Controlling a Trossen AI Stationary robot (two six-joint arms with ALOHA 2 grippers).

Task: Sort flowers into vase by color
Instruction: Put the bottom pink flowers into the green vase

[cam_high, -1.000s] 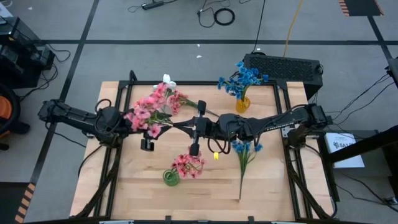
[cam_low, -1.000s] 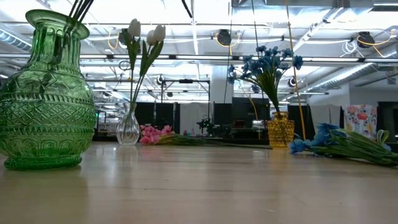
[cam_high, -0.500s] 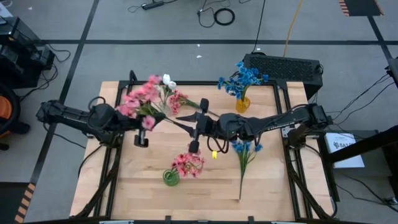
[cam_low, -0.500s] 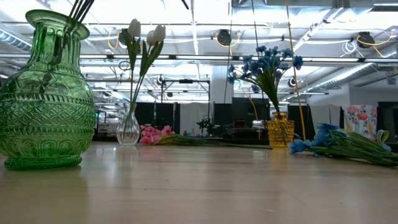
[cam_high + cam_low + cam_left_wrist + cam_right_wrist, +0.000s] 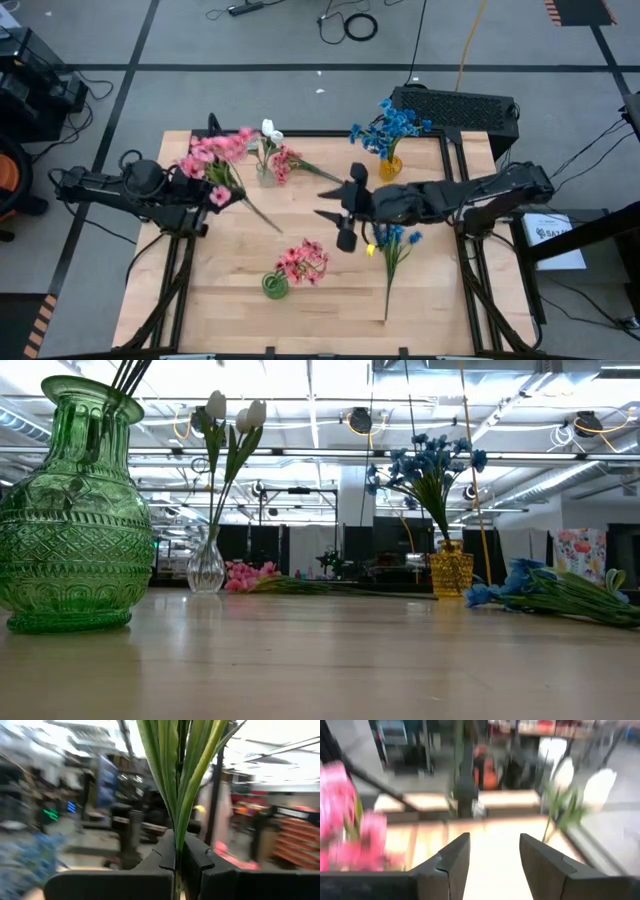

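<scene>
— Starting at the left of the table, what was there?

— The left gripper [image 5: 205, 186] was over the table's left part, its fingers [image 5: 167, 854] pinched on a pink sprig [image 5: 215, 160]. The blossoms sat toward the far left corner and the thin stem ran out toward the table's middle, clear of the wood.

— And just beyond that?

— A small clear vase [image 5: 265, 176] with white flowers [image 5: 269, 130] stood near the far edge, and another pink sprig [image 5: 287, 162] lay flat just beside it. Nearer the front edge, a green vase [image 5: 275, 287] already held pink blossoms [image 5: 303, 262].

— The middle?

— The right gripper [image 5: 335, 201] hovered there, fingers [image 5: 455, 859] spread apart and holding nothing, pointing toward the left arm.

— Further right?

— An amber vase [image 5: 390, 167] with blue flowers [image 5: 392, 123] stood at the far side. A loose blue sprig [image 5: 395, 240] lay on the table [image 5: 440, 300] just under the right arm, its stem pointing to the front edge.
</scene>
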